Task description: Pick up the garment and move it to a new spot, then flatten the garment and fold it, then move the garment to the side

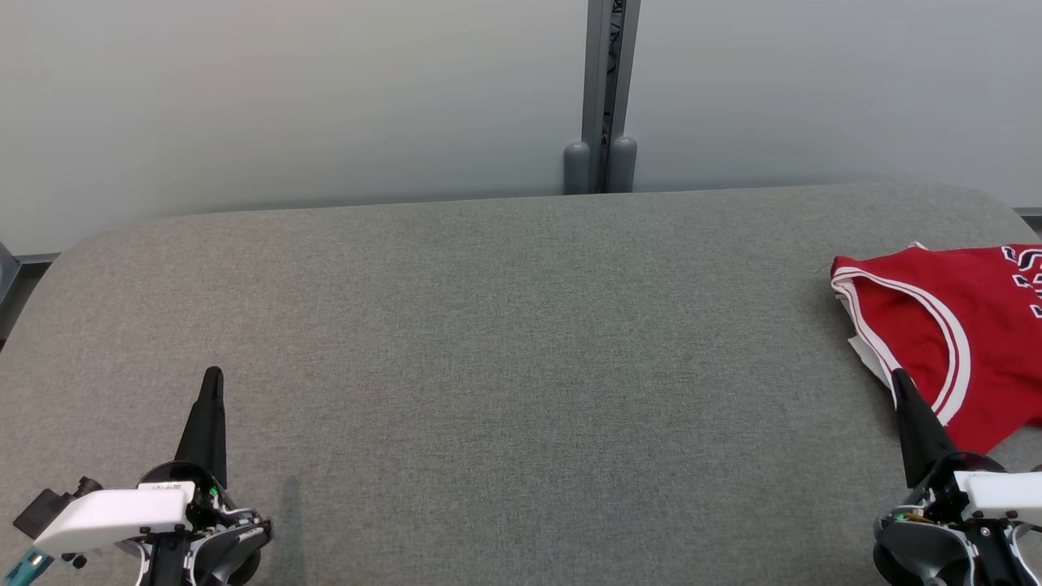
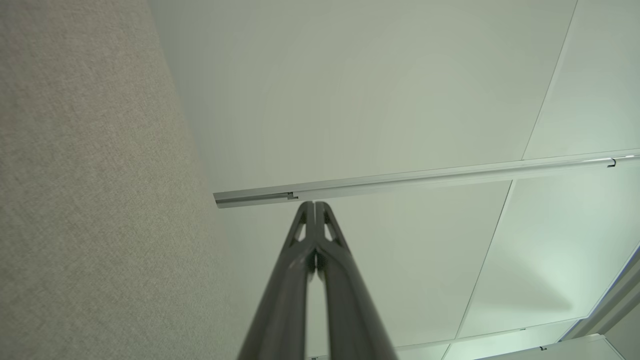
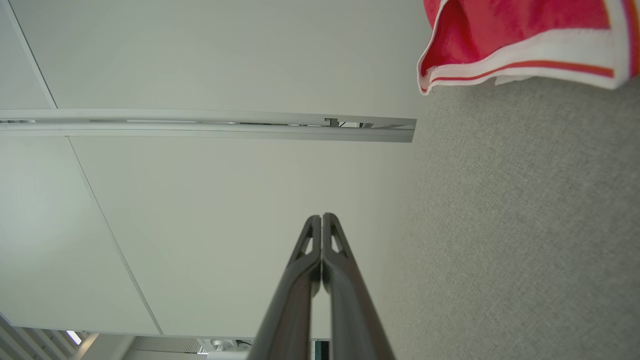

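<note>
Red garment (image 1: pixel 969 325) w/ white-striped trim, folded, at table's (image 1: pixel 488 325) right edge.

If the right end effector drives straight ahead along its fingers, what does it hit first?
Likely the pale wall panel: in the right wrist view the shut right end effector points at it, with the red garment off to one side. Depth is unclear, so it might graze the garment.

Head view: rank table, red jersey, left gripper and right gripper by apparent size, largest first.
1. Table
2. Red jersey, partly cut off by the frame edge
3. Left gripper and right gripper: look alike, so unranked
</note>
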